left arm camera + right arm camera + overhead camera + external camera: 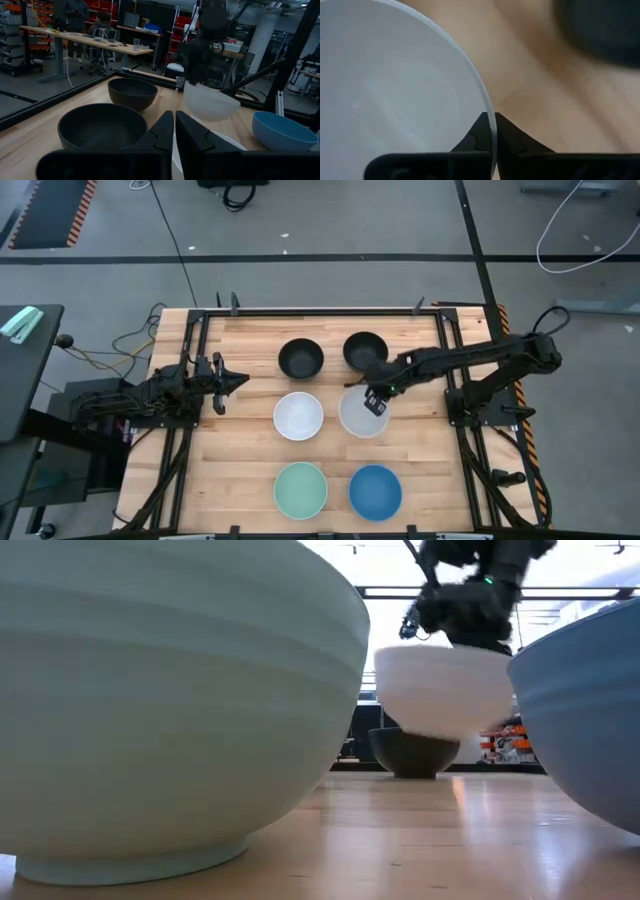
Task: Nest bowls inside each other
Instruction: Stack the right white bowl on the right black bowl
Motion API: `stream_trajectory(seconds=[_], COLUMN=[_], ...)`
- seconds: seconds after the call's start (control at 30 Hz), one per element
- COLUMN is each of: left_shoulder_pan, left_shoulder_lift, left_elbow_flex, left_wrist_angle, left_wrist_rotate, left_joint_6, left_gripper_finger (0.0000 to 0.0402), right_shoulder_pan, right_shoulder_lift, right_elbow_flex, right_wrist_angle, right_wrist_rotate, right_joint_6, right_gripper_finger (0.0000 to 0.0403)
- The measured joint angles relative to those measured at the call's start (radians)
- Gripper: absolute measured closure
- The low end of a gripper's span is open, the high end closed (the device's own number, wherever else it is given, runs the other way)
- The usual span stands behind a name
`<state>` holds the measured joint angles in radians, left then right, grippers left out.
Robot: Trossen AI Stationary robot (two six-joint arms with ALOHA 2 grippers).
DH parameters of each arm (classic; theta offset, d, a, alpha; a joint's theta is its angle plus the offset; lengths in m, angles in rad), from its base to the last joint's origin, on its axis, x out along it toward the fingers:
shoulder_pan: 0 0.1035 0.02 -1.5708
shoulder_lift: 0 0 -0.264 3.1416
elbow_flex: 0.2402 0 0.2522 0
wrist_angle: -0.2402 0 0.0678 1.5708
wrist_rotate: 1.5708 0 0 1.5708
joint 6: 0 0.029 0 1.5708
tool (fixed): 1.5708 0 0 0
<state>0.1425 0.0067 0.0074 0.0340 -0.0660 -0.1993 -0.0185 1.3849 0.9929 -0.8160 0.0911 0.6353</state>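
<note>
My right gripper is shut on a white bowl, which hangs above the table in the low view. The second white bowl stands to its left. Two black bowls stand toward the far edge. The mint green bowl and the blue bowl stand near the near edge. All five rest upright on their bases. My left gripper waits shut at the table's left side, touching nothing. My right gripper holds the white bowl by its rim on the far-right side, one finger inside and one outside the wall. The fingers come from above, pointing down. The bowl is lifted clear of the table and hangs nearly level below the gripper.
The wooden table has a black frame along its edges. Bare wood lies left of the bowls and between the rows. Beyond the far edge is a workshop with desks and a person.
</note>
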Motion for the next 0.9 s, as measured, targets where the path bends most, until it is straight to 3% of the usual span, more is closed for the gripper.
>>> stream_trajectory(seconds=[0.27,0.57,0.9], left_shoulder_pan=[0.000,0.000,0.000], left_shoulder_lift=[0.000,0.000,0.000], left_elbow_flex=[0.000,0.000,0.000], left_wrist_angle=[0.001,0.006,0.010], left_wrist_rotate=[0.000,-0.006,-0.022], left_joint_6=[0.000,0.001,0.002], left_gripper_finger=[0.0373,0.0385,0.0375], right_shoulder_pan=[-0.175,-0.430,-0.536], right_shoulder_lift=[-0.001,0.007,0.196], right_elbow_flex=[0.170,0.197,0.197], right_wrist_angle=[-0.044,-0.115,-0.092], right_wrist_rotate=[0.025,0.017,-0.063], right_joint_6=[-0.116,-0.141,-0.217], right_gripper_finger=[0.0398,0.0398,0.0398])
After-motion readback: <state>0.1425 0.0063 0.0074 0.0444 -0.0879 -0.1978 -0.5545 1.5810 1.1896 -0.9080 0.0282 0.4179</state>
